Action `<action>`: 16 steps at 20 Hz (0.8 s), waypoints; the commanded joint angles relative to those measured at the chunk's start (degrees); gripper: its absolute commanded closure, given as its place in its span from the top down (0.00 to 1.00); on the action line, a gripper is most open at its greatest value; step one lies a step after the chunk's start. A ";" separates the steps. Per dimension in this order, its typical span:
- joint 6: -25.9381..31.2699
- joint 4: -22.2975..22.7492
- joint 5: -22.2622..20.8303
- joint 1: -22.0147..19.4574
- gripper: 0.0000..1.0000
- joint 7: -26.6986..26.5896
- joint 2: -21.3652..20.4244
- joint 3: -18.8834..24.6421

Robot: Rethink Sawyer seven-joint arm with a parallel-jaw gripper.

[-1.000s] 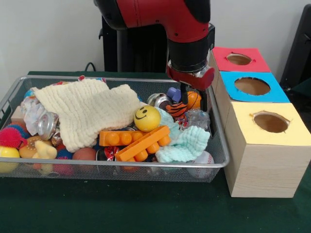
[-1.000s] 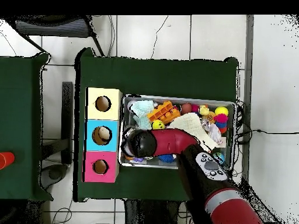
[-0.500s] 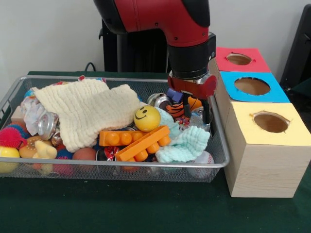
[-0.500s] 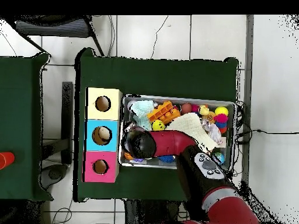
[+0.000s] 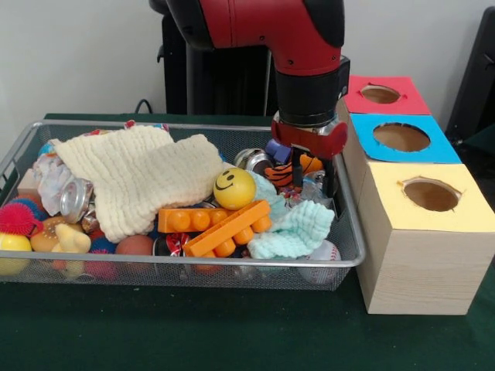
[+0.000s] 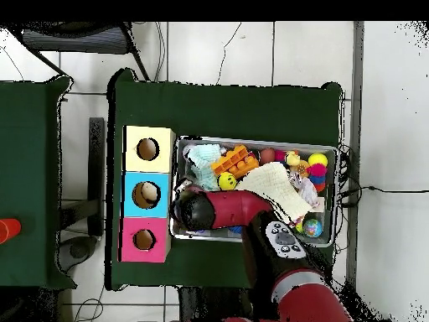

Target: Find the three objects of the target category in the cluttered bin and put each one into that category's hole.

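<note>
The wire mesh bin (image 5: 193, 261) holds a heap of toys; it also shows in the overhead view (image 6: 251, 140). My gripper (image 5: 315, 179) is low in the bin's right end, next to the boxes. It is open, with one finger on each side of a clear, wrinkly plastic piece (image 5: 315, 189). In the overhead view the arm's wrist (image 6: 192, 210) hides the gripper and that piece. The blue-topped hole (image 5: 401, 137) is in the middle box; in the overhead view (image 6: 148, 194) something pale lies inside it. Other plastic pieces show clearly.
A cream cloth (image 5: 139, 182) covers the bin's left half. A yellow smiley ball (image 5: 233, 188), orange bricks (image 5: 220, 224), a mint cloth (image 5: 298, 229) and a silver can (image 5: 73, 199) lie around. The red-topped hole (image 5: 380, 94) and yellow-topped hole (image 5: 431, 195) flank the blue one.
The gripper has come down into the bin and shifted slightly toward the boxes, so its fingers now straddle the clear plastic piece.
</note>
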 commanded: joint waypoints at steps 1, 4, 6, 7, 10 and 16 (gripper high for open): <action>2.76 -1.99 1.84 1.66 1.00 2.15 6.14 1.37; 3.46 -3.77 1.55 1.27 1.00 0.69 7.77 1.69; 3.39 -4.23 1.52 0.90 1.00 0.25 8.70 2.25; 3.11 -4.53 1.42 0.74 1.00 0.06 9.23 2.46; 2.14 -5.73 0.98 -0.11 1.00 -0.86 11.73 3.51; 4.37 -7.28 0.38 -0.30 1.00 -2.58 12.70 3.74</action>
